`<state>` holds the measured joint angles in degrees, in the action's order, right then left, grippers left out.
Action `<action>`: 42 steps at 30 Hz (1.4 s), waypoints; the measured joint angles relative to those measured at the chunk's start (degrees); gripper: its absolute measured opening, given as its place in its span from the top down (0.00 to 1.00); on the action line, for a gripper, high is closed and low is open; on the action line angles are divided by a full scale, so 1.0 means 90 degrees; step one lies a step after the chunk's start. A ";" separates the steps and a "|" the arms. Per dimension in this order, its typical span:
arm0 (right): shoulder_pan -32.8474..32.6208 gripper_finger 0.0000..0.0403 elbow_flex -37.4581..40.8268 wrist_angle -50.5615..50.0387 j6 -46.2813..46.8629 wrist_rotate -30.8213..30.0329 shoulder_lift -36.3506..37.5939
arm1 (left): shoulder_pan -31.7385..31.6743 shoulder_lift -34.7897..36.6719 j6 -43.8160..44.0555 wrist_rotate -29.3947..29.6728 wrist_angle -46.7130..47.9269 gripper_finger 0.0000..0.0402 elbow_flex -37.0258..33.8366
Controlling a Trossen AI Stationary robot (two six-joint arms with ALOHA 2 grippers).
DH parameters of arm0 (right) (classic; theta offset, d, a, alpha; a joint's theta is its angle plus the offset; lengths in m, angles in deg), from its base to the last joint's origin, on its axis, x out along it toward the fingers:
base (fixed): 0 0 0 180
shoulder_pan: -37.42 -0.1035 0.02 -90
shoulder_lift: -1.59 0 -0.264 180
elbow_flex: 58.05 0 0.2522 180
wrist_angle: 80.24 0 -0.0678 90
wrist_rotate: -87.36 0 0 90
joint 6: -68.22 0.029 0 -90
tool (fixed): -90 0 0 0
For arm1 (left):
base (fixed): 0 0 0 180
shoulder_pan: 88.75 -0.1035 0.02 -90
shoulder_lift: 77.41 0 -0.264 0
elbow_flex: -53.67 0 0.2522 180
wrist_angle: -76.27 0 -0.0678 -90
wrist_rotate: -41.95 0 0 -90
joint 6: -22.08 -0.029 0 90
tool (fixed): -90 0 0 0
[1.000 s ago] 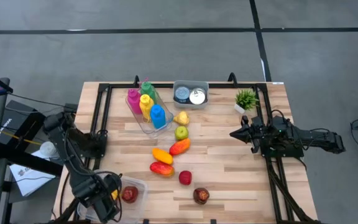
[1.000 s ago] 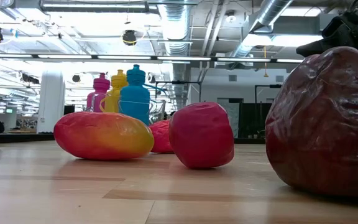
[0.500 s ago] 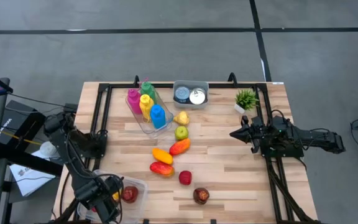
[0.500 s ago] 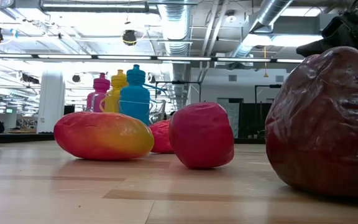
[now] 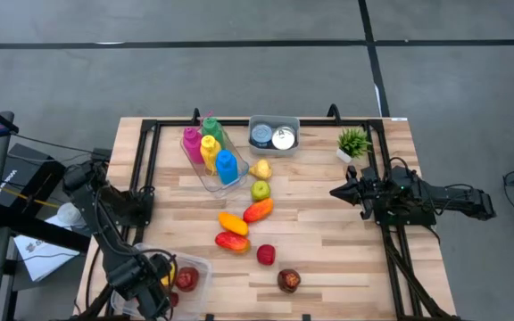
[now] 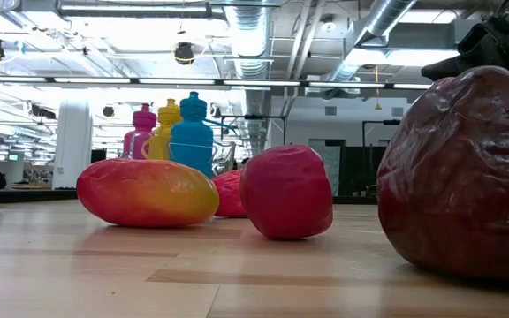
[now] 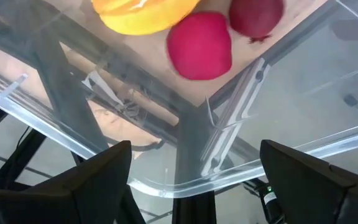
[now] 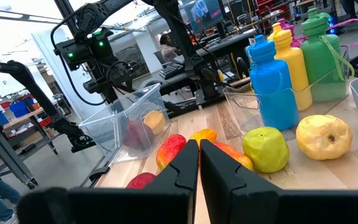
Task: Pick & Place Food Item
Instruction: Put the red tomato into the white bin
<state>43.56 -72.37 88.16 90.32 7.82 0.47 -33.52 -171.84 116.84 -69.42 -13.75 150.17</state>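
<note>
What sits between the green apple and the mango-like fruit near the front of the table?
In the high view, the green apple and the red-yellow mango have two fruits between them: a red-orange one and an orange-yellow one.

Two dark jointed arms (image 5: 105, 227), black cables, blunt black pincer fingers (image 7: 101, 168).

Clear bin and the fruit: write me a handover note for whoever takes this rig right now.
Left hand: open, empty, at the clear bin on the table's front left corner.
Right hand: shut, empty, waiting over the table's right side.
Done: the bin holds dark red, bright red and yellow fruit.
Left: still on the table are the pear, green apple, two mangoes, orange fruit, red fruit and dark red apple.
</note>
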 joint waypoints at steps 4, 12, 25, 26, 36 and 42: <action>0.0001 0.97 0.0000 0.0000 0.0000 0.0000 0.0002 | -0.0054 0.0085 0.0015 0.0004 -0.0077 0.15 -0.0002; -0.0001 0.97 0.0000 0.0000 -0.0001 0.0000 0.0002 | -0.0897 0.1167 -0.0287 0.2269 -0.1821 0.16 -0.0002; -0.0001 0.97 0.0000 0.0001 -0.0001 0.0000 0.0002 | -0.4019 0.0773 -0.5498 0.3362 -0.5286 0.19 0.0005; -0.0001 0.97 0.0000 0.0000 -0.0001 0.0001 0.0001 | -0.4163 0.0592 -0.5718 0.3159 -0.5341 0.20 0.0002; -0.0001 0.97 0.0000 0.0000 -0.0001 0.0001 0.0000 | -0.4343 -0.1032 -0.7946 0.1888 -0.5628 0.20 0.0000; 0.0000 0.97 0.0000 0.0000 -0.0001 0.0000 0.0000 | -0.4337 -0.1575 -0.9200 0.1882 -0.6049 0.20 -0.0002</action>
<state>43.56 -72.37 88.16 90.31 7.81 0.47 -72.56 -186.01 34.04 -52.48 -68.19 150.15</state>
